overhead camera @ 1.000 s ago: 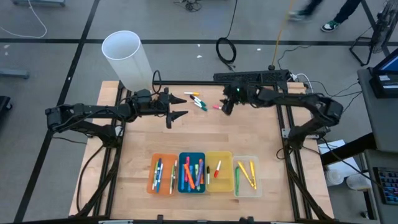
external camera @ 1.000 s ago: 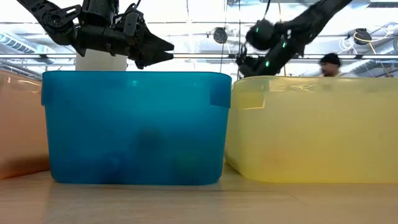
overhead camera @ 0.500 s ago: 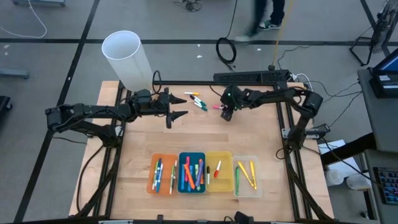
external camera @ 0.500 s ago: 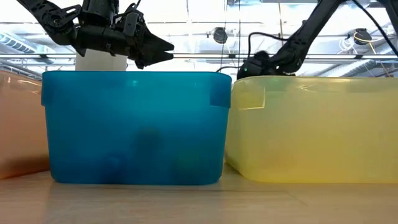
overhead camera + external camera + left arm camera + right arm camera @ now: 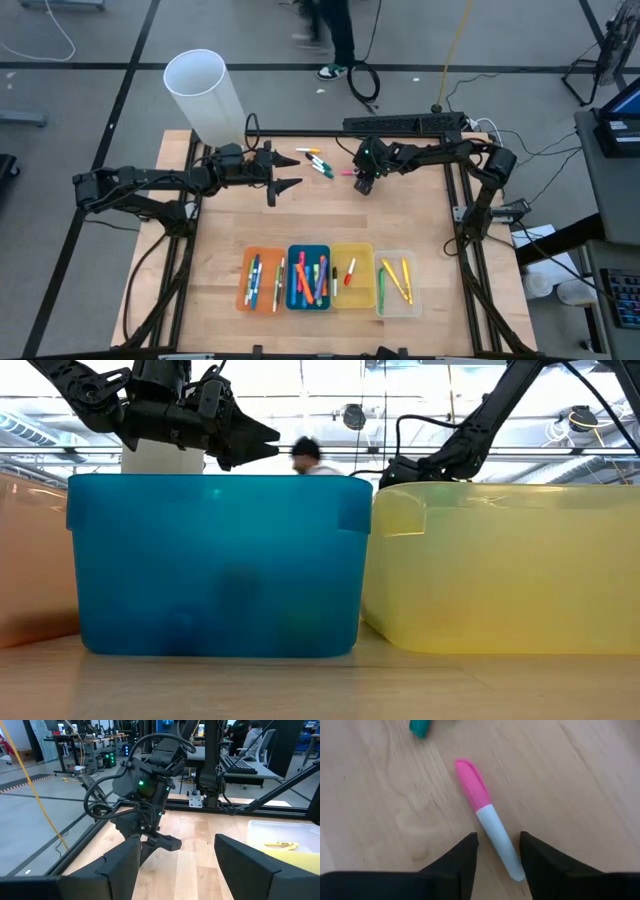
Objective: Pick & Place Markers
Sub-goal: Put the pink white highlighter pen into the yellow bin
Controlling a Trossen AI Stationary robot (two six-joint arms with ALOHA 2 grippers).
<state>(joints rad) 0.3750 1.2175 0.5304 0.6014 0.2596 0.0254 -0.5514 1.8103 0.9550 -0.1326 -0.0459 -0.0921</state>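
Observation:
A pink-capped white marker [image 5: 487, 822] lies flat on the wooden table, right of the middle [image 5: 349, 172]. My right gripper [image 5: 498, 855] [image 5: 365, 186] is lowered over it, slanting down and open. One finger stands on either side of the marker's white barrel end, and a gap shows beside the barrel. A few more markers [image 5: 315, 160] lie loose near the far edge; one teal end [image 5: 420, 727] shows beyond the pink cap. My left gripper [image 5: 288, 176] [image 5: 177, 870] hangs level and open above the table's far left, holding nothing.
Four trays stand in a row at the near edge: orange [image 5: 249, 292], blue [image 5: 309, 250], yellow [image 5: 361, 252] and clear [image 5: 409, 300], each with markers in it. A white cylinder [image 5: 205, 95] stands at the far left. A person [image 5: 330, 30] walks beyond the table.
My right gripper has come down toward the pink marker and tipped its fingers more steeply downward; most of the drop came in the first half second. The marker has stayed where it lay. A person has walked leftward across the floor beyond the far edge.

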